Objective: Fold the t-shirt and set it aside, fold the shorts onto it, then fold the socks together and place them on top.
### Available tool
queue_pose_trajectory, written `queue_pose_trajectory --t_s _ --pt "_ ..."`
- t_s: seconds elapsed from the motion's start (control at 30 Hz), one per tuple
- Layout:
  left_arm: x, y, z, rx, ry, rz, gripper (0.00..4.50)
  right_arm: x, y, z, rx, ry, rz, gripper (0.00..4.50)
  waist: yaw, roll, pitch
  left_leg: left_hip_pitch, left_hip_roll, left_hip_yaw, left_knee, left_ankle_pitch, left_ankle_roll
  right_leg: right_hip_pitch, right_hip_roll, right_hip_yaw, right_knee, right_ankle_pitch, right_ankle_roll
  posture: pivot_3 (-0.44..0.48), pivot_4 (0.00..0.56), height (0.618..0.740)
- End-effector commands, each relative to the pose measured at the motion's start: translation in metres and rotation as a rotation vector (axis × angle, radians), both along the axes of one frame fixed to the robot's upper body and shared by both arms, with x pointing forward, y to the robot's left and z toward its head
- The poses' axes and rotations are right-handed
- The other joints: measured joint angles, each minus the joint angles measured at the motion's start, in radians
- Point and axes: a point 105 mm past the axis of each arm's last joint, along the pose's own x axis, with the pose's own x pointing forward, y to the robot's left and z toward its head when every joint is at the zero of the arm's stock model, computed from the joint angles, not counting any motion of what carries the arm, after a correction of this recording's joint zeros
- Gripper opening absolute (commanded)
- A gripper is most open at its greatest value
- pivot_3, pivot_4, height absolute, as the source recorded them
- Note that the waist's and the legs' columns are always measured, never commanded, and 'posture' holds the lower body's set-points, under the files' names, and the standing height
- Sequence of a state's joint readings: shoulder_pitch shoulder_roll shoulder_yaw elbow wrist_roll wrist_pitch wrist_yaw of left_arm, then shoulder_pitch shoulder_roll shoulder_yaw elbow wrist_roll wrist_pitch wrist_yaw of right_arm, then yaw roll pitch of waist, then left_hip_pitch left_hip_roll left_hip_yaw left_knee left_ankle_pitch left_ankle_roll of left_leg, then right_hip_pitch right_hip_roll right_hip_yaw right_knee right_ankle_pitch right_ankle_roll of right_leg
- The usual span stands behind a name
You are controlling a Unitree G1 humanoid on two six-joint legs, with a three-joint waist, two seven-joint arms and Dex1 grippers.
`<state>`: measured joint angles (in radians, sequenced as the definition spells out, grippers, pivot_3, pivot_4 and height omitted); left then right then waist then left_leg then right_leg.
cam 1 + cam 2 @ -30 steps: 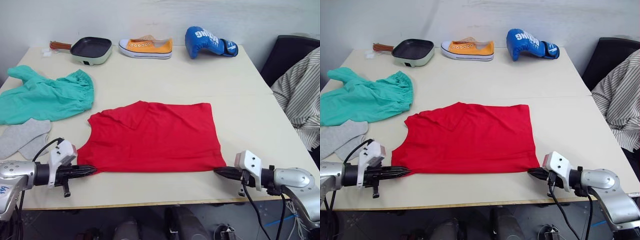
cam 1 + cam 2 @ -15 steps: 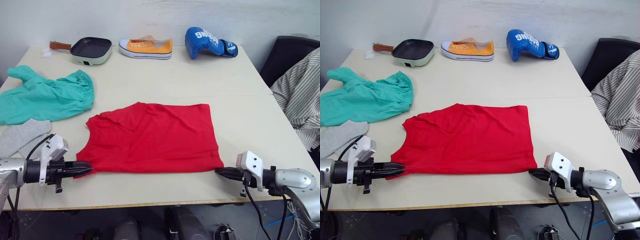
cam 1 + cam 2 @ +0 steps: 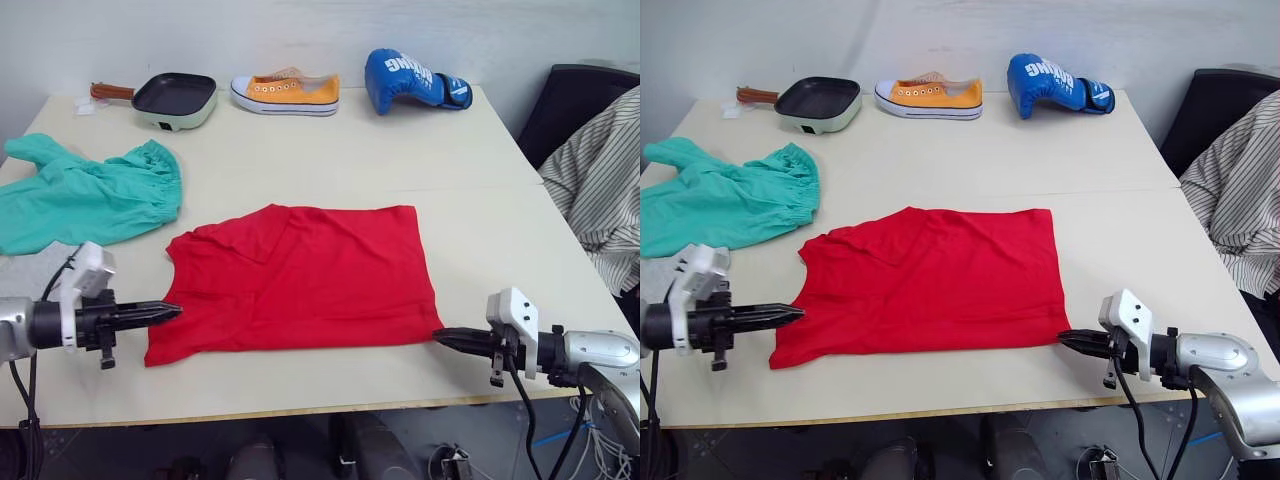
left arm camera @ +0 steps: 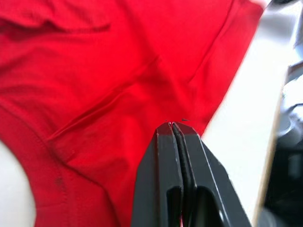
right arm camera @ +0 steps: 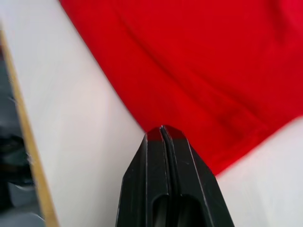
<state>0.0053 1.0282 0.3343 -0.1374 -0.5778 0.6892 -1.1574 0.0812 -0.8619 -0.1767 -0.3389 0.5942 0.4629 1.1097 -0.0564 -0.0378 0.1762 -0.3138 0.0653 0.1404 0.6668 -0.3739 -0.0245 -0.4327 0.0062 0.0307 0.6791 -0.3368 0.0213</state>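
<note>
The red t-shirt (image 3: pixel 300 275) lies spread flat in the middle of the table. My left gripper (image 3: pixel 172 310) is shut, its tip at the shirt's left edge just above the near left corner; in the left wrist view its fingertips (image 4: pixel 172 126) hang over red cloth with nothing seen clamped. My right gripper (image 3: pixel 442 338) is shut too, its tip touching the shirt's near right corner, with cloth just past the fingertips (image 5: pixel 162 128). The teal shorts (image 3: pixel 90 195) lie crumpled at the left. A bit of the grey socks (image 3: pixel 652 272) shows at the left edge.
Along the table's far edge stand a pan (image 3: pixel 175 97), an orange shoe (image 3: pixel 285 93) and a blue boxing glove (image 3: pixel 410 80). A striped cloth (image 3: pixel 600 190) hangs over a dark chair off the right side. The table's front edge (image 3: pixel 300 410) runs just on the near side of both grippers.
The camera has shifted. The shirt's near left corner has been drawn out to the left and lies flat. My left gripper now sits a little higher along that edge; the right one stays at its corner.
</note>
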Motion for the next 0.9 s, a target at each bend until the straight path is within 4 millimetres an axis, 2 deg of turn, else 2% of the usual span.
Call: queue_pose_trajectory --t_s 0.03,0.1,0.23,0.33,0.43,0.53,0.63,0.7,0.8,0.83,0.9 --pt "0.002 -0.005 -0.019 0.1 -0.006 -0.046 0.03 -0.008 0.018 0.029 0.092 -0.001 0.09 0.0 0.0 0.0 0.0 0.0 0.0 0.0 0.0 0.0 0.0 0.0 0.0 0.0 0.0 0.0 0.0 0.0 0.15 0.74" --pt "0.002 -0.008 -0.032 0.143 0.003 -0.072 0.03 0.0 0.02 0.023 0.059 -0.011 0.051 0.0 0.0 0.0 0.0 0.0 0.0 0.0 0.0 0.0 0.0 0.0 0.0 0.0 0.0 0.0 0.0 0.0 0.15 0.74" --pt "0.004 -0.007 -0.051 0.224 0.009 -0.086 0.03 0.023 0.012 -0.014 -0.141 -0.028 -0.068 0.0 0.001 -0.001 -0.001 -0.001 0.0 0.0 0.0 0.0 0.0 0.0 0.0 0.0 -0.002 0.0 0.0 0.0 0.15 0.74" --pt "0.001 0.001 -0.059 0.275 0.011 -0.092 0.03 0.026 0.004 -0.038 -0.268 -0.035 -0.072 0.0 0.004 0.001 -0.001 -0.001 0.0 0.0 0.0 0.0 0.0 0.0 -0.001 0.0 -0.002 0.0 0.0 0.0 0.15 0.74" --pt "-0.003 0.016 -0.06 0.328 0.015 -0.087 0.03 0.025 -0.011 -0.05 -0.336 -0.032 -0.087 0.0 0.002 0.003 -0.005 0.002 0.0 0.001 0.0 0.0 0.0 0.002 0.0 0.0 -0.002 0.0 0.0 0.0 0.15 0.74" --pt "-0.001 0.03 -0.045 0.324 -0.019 -0.05 0.03 0.028 -0.025 -0.041 -0.325 -0.103 -0.113 0.0 -0.001 0.002 -0.006 0.009 0.0 0.002 -0.002 0.0 0.0 0.007 0.0 0.001 -0.002 0.0 0.0 0.0 0.15 0.74" --pt "-0.003 0.022 -0.025 0.268 -0.051 -0.086 0.03 0.024 -0.021 -0.016 -0.237 -0.208 -0.082 0.0 0.0 0.002 -0.006 0.01 0.0 0.003 -0.003 0.0 0.0 0.008 0.0 0.002 -0.002 0.0 0.0 0.0 0.15 0.74" --pt "-0.011 0.014 -0.014 0.266 -0.064 -0.154 0.62 0.019 -0.016 -0.001 -0.204 -0.243 -0.045 0.0 0.001 0.002 -0.005 0.008 0.0 0.004 -0.003 0.0 0.0 0.006 0.0 0.002 -0.002 0.0 0.0 0.0 0.15 0.74" --pt "-0.012 0.008 0.001 0.31 -0.105 -0.179 1.56 0.012 -0.012 0.009 -0.262 -0.295 0.036 0.6 0.001 0.003 -0.004 0.005 0.0 0.004 -0.003 0.0 0.0 0.003 0.0 0.002 -0.002 0.0 0.0 0.0 0.15 0.74" --pt "-0.016 0.006 -0.003 0.36 -0.105 -0.212 1.84 0.01 -0.011 0.007 -0.293 -0.299 0.071 0.93 0.001 0.003 -0.004 0.005 0.0 0.004 -0.003 0.0 0.0 0.003 0.0 0.002 -0.002 0.0 0.0 0.0 0.15 0.74" --pt "-0.023 0.003 -0.014 0.448 -0.097 -0.286 1.84 0.006 -0.008 0.003 -0.337 -0.308 0.117 1.63 0.001 0.003 -0.004 0.005 0.0 0.003 -0.003 0.0 0.0 0.004 0.0 0.002 -0.003 0.0 0.0 0.0 0.15 0.74"
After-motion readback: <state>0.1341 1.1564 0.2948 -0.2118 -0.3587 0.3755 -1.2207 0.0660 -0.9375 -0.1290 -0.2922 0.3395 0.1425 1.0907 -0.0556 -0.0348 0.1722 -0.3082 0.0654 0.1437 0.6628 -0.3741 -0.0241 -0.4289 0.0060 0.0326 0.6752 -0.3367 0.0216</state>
